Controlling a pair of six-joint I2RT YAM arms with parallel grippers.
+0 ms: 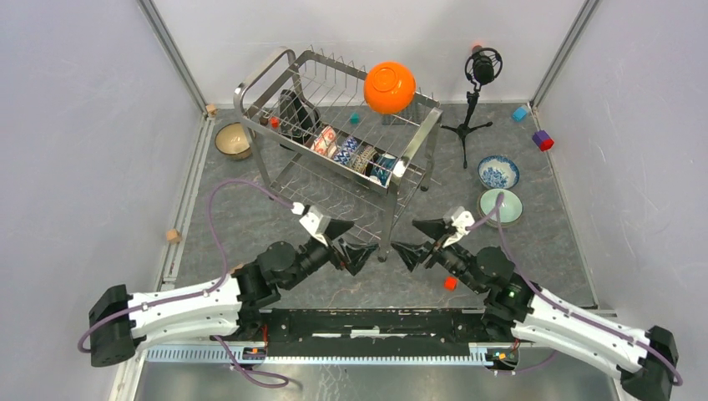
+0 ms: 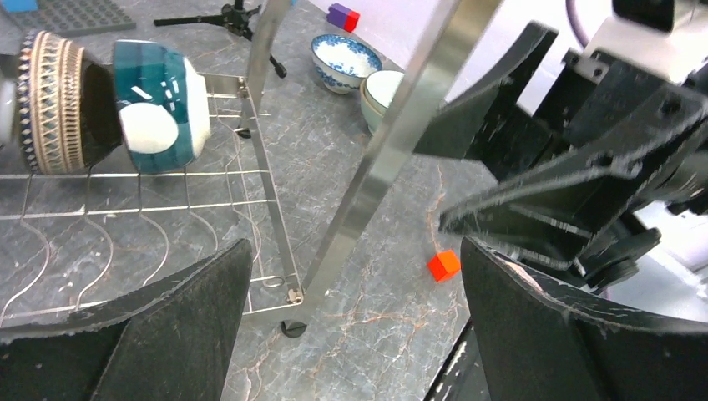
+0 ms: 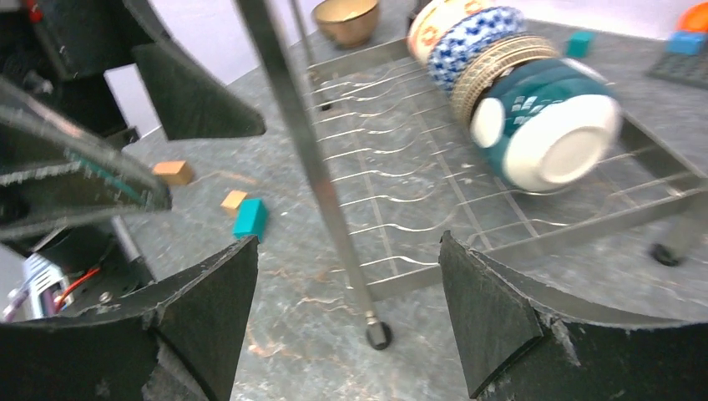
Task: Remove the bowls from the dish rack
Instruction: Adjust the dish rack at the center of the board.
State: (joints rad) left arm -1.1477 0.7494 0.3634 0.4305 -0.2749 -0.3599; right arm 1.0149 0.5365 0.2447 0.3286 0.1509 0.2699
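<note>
The steel dish rack point(image 1: 415, 146) stands mid-table. An orange bowl point(image 1: 389, 87) sits on its upper tier. On the lower tier a dark bowl point(image 1: 294, 113) and a row of patterned bowls stand on edge, ending in a teal bowl point(image 1: 382, 169) point(image 2: 159, 104) point(image 3: 543, 125). On the table lie a brown-gold bowl point(image 1: 233, 140), a blue-and-white bowl point(image 1: 498, 172) and a pale green bowl point(image 1: 500, 205). My left gripper point(image 1: 365, 236) point(image 2: 355, 251) and right gripper point(image 1: 404, 235) point(image 3: 349, 242) are both open and empty, facing each other at the rack's near corner leg.
A black microphone stand point(image 1: 476, 92) rises right of the rack. Small blocks lie about: red point(image 1: 451, 282) by my right arm, purple-red point(image 1: 543, 140), blue point(image 1: 519, 113), wooden point(image 1: 173, 236), teal point(image 3: 250, 217). Walls enclose the table on three sides.
</note>
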